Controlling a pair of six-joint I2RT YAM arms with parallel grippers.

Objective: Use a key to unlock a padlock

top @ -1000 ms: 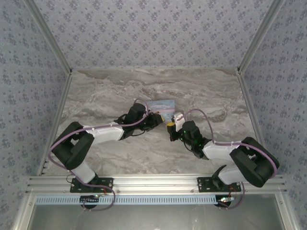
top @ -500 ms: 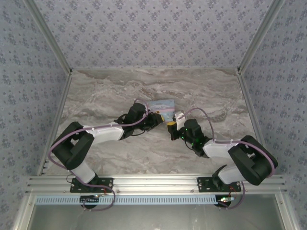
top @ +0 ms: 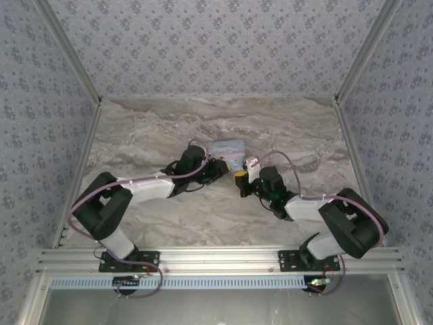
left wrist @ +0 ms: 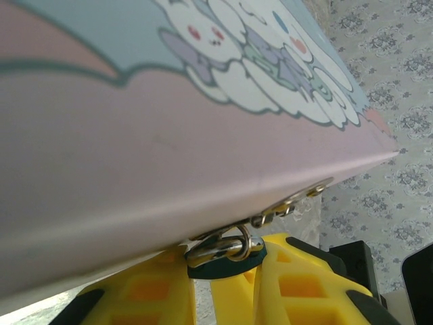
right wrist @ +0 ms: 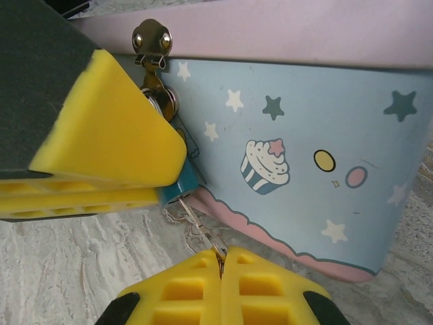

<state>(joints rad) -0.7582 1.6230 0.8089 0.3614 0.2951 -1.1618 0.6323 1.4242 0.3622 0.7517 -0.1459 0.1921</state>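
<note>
we see the left gripper (left wrist: 223, 263) with its yellow ribbed fingers (left wrist: 292, 279) drawn narrow, clamped on the small blue-teal square-bodied padlock (left wrist: 218, 269). the padlock's silvery metal loop hangs from the clasp of the pale blue and pink cartoon-printed tin box (left wrist: 135, 135). the right gripper (right wrist: 222, 263) has its yellow fingers (right wrist: 267, 284) pressed together, pinching the slim dark metal key (right wrist: 201, 230). the key slants up from their seam toward the bottom of the lock; whether it sits in the keyhole we cannot tell. the right wrist view gives us the key, the lock's lower corner and the box's blue front wall with a cupcake. the left wrist view gives instead the loop hooked in the clasp and the pink lid. from above, both grippers meet at the near edge of the box on the grey marbled table (top: 155, 135), where lock and key are too small to make out. since a second ago the right wrist has edged slightly toward the box, while the left arm has kept its place.
</note>
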